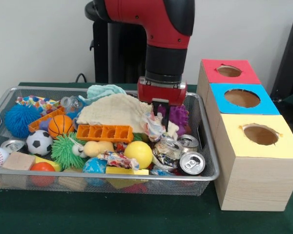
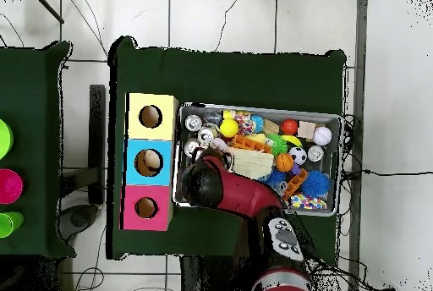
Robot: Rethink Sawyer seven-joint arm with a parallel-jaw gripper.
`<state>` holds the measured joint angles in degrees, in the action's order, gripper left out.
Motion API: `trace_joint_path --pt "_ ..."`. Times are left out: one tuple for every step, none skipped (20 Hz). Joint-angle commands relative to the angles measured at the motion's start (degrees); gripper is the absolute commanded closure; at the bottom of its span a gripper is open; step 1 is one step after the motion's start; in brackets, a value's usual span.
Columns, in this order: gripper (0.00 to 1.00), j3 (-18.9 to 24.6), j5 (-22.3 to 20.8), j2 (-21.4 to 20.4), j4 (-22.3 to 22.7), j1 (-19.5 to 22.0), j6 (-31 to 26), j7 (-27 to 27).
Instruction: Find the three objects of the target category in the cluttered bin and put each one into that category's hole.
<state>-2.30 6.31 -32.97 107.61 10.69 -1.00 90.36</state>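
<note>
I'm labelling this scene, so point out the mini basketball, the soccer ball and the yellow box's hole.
mini basketball [image 1: 60, 125], front view, middle of its orange surface.
soccer ball [image 1: 39, 142], front view, centre of its face.
yellow box's hole [image 1: 260, 134], front view, inside the round opening.

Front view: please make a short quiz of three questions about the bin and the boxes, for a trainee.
1. True or false: the gripper is down inside the bin.
2. Which box is nearest the camera? A red box B blue box C yellow box
3. Fill in: the orange tray lies beside the ____ cloth.

Key
1. True
2. C
3. cream
</note>
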Motion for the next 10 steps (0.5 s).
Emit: trace_joint_path --pt "1.00 -1.82 3.32 -6.04 3.95 -2.44 -11.71 12.40" --pt "1.00 -2.17 3.26 -6.03 3.82 -2.65 -12.22 12.28" --pt "1.00 -2.44 3.28 -5.52 3.13 -2.80 -12.67 12.09" --pt "1.00 -2.68 3.21 -5.31 2.89 -2.88 -13.09 11.94" --pt "1.00 -2.70 3.14 -4.93 2.67 -2.80 -12.99 11.87" --pt "1.00 -2.71 3.08 -4.56 2.45 -2.73 -12.90 11.80" --pt "1.00 -2.63 2.98 -4.39 2.37 -2.56 -12.84 11.73" --pt "1.00 -2.45 2.84 -4.01 2.29 -2.23 -12.57 11.56" --pt "1.00 -2.27 2.75 -3.61 2.10 -1.95 -12.37 11.41" --pt "1.00 -2.03 2.68 -3.15 1.90 -1.65 -11.99 11.34"
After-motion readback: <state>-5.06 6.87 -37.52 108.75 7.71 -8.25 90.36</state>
